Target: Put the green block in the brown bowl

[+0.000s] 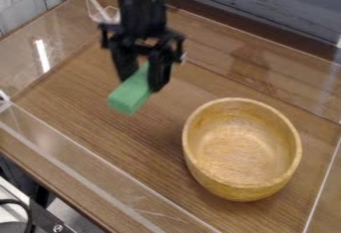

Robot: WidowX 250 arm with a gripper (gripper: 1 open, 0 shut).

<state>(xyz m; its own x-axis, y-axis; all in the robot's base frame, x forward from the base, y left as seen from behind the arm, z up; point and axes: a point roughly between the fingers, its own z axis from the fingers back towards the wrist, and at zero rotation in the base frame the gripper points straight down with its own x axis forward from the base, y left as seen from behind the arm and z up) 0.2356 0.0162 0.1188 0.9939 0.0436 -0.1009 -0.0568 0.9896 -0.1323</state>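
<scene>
One block (130, 95) gripped in end effector (142, 80), clear of desk (80, 167). Step: carry. Next: shift over bowl (241, 147), release.

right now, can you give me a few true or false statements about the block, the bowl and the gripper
1. The green block is held between the fingers of the gripper, clear of the table. True.
2. The brown wooden bowl already has the block inside. False: its hollow is empty.
3. The bowl sits lower right of the gripper in the picture. True.
4. The block lies flat on the wooden table. False: it hangs tilted in the air, its lower end pointing down-left.
5. The gripper is directly over the bowl. False: it is off to the bowl's upper left.
</scene>
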